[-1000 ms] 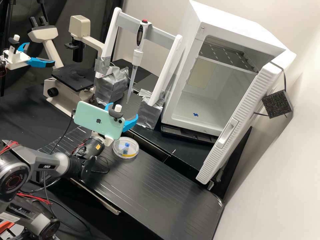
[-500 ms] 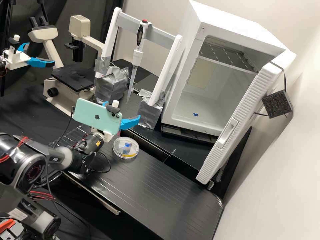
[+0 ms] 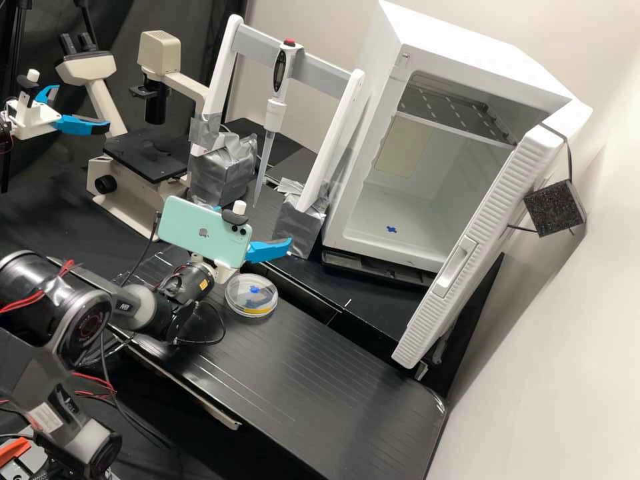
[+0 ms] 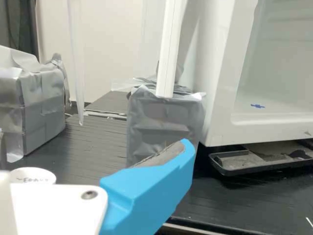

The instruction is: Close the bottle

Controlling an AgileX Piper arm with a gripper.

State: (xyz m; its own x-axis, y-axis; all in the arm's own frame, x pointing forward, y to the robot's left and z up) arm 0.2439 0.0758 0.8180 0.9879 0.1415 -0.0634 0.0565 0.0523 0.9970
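Black curtain (image 3: 195,41) and a pale wall (image 3: 600,313) are set behind the black worktop (image 3: 300,380). What may be taken for the bottle's cap, a white round top (image 4: 32,175) with marks on it, is seen in the wrist view just beside the gripper's white body; whether a bottle is stood under it, and whether it is seated, cannot be told. The gripper (image 3: 254,225) is held over the worktop's far edge, its blue fingers (image 3: 267,251) spread well apart; nothing is seen gripped at their tips. The step in hand is judged to be the approach, with closing still to be done. For the next move, the cap should be centred between the fingers, then gripped level and turned down without the bottle being tipped. Behind the gripper, two silver-taped blocks (image 4: 164,117) are placed as feet for a white frame (image 3: 335,133), by which a pipette (image 3: 272,115) is carried; its hanging tip could be knocked. A mint phone (image 3: 200,230) is mounted at the wrist, and a clear dish (image 3: 236,301) is set near the far edge, where it could be bumped.
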